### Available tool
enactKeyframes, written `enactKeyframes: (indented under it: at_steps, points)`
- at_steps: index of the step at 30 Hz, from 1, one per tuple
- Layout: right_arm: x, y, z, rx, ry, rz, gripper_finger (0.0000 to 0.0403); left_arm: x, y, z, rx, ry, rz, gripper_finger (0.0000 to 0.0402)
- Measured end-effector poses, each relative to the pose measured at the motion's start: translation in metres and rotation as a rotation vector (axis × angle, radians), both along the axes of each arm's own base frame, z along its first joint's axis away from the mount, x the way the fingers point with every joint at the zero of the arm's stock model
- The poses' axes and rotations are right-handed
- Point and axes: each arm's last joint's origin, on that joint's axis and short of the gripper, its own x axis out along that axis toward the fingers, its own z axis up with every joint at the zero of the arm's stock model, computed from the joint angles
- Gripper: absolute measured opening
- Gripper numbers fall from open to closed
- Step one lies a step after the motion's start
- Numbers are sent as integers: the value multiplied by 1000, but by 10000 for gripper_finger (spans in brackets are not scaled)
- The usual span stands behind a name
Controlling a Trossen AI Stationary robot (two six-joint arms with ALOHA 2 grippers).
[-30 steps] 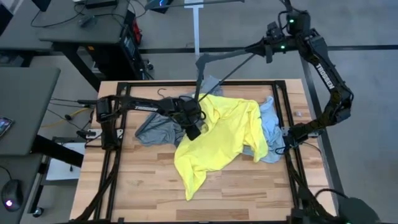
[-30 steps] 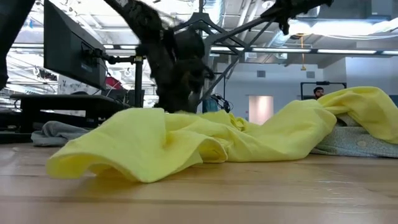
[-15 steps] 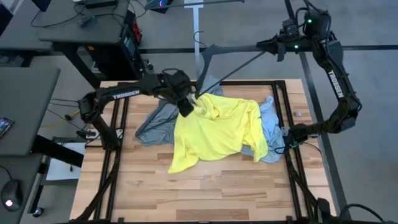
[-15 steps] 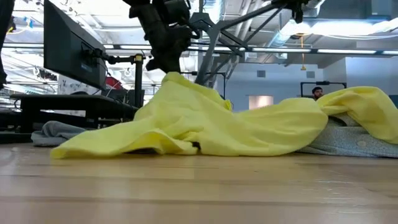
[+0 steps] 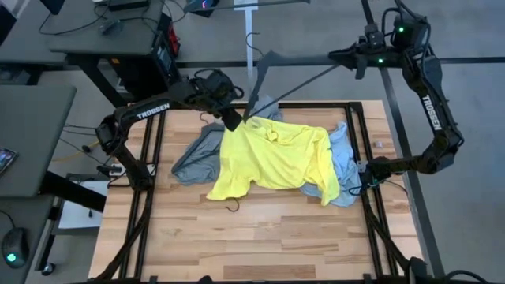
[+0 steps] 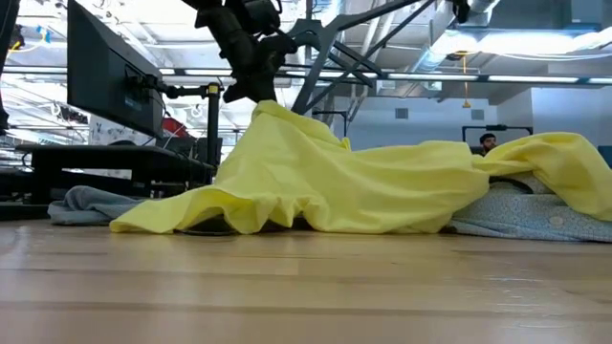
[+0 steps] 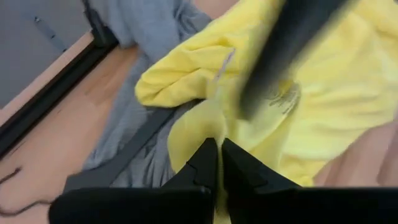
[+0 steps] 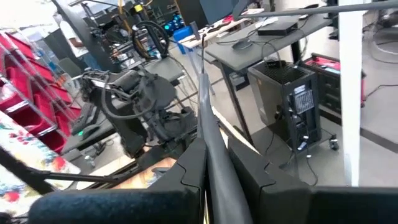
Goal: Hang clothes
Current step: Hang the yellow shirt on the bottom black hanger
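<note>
- I see my left gripper over the surface's far edge, its fingers pinched narrow on the yellow T-shirt.
- The shirt's long axis slopes from that raised corner down toward the right side.
- The grey T-shirt and the light-blue shirt lie flat on either side of it.
- My right gripper, beyond the far edge, is clamped on a black hanger.

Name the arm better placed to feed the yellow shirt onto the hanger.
Left. The left gripper is shut on the yellow shirt, lifted beside the hanger gripped by the right gripper.
</note>
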Motion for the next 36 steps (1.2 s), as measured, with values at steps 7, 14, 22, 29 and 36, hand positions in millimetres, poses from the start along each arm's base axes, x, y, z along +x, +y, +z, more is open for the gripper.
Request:
enactKeyframes:
  at_steps: [7,14,22,29,36]
  points:
    - [21,4,0,-36,-6,89,31,0,3,19,11,-73,-52,0]
    - [23,8,2,-39,-19,98,31,-12,20,21,-10,-74,45,0]
    - [23,7,2,-30,-25,103,31,-17,28,23,-27,-97,100,0]
    - [55,-6,-16,1,22,192,31,-16,27,60,16,-215,76,0]
    - [68,-17,-22,-65,35,202,31,-24,26,83,52,-220,97,0]
